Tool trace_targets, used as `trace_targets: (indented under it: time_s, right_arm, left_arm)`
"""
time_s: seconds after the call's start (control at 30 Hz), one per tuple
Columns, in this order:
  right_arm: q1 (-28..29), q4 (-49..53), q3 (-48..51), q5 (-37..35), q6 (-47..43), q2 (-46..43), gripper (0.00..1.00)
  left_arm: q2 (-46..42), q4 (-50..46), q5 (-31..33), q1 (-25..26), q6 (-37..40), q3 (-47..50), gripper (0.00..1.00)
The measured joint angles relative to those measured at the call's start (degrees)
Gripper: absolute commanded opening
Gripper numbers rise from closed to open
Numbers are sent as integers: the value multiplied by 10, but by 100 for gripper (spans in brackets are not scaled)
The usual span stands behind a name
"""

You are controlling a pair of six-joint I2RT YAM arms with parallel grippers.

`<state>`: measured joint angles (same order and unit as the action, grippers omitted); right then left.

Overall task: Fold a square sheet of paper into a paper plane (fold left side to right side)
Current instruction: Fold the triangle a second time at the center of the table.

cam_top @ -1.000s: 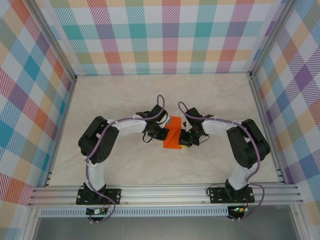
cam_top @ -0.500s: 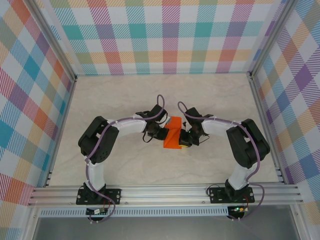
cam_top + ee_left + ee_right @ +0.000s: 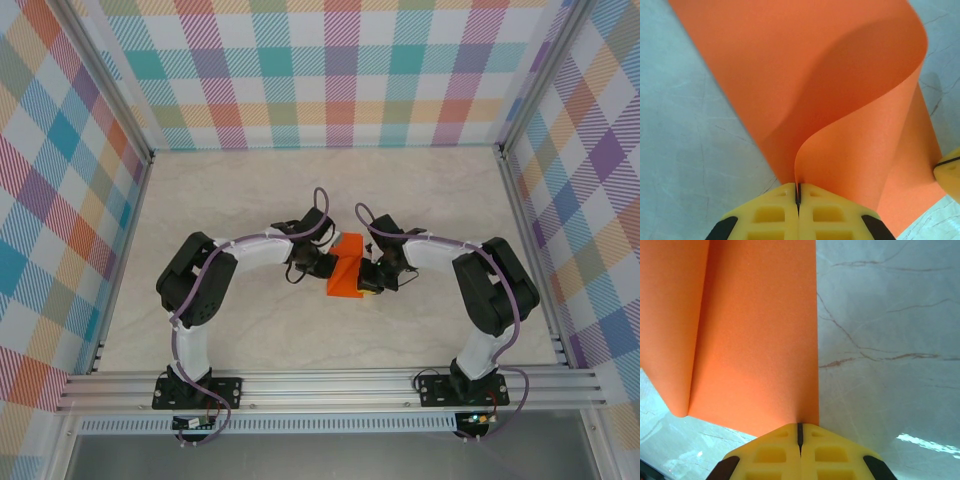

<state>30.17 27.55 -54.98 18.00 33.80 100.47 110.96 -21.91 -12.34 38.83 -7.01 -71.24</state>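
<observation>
Landmark: desk; all places below refer to it.
Sheet: orange, near the middle of the desk. It is partly lifted off the surface and is held on both sides.
Left gripper: just left of the desk's middle. In the left wrist view the gripper is closed, its yellow pads pinching one edge of the sheet.
Right gripper: just right of the desk's middle. In the right wrist view the gripper is closed and clamps the sheet at its edge.
Sheet form: the part pinched by the left gripper rises and curls over in an open loop. No crease is pressed yet.
Change: over the last second no clear shift of sheet or arms can be read from the top view, and both grippers have stayed closed.
Meaning for the task: judged to be mid-fold, with the left side carried over but not laid down. The edges need aligning before the loop is flattened.
Risk: the thin paper may buckle or skew if one side slips.
Writing: none readable on sheet, grippers or desk.
</observation>
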Motion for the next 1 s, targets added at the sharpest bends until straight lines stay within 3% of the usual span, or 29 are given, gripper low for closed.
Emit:
trace_targets:
  time_s: [1.0]
  right_arm:
    - [1,8,-7,0,-2,5,1]
  left_arm:
    - [5,15,-2,0,0,6,5]
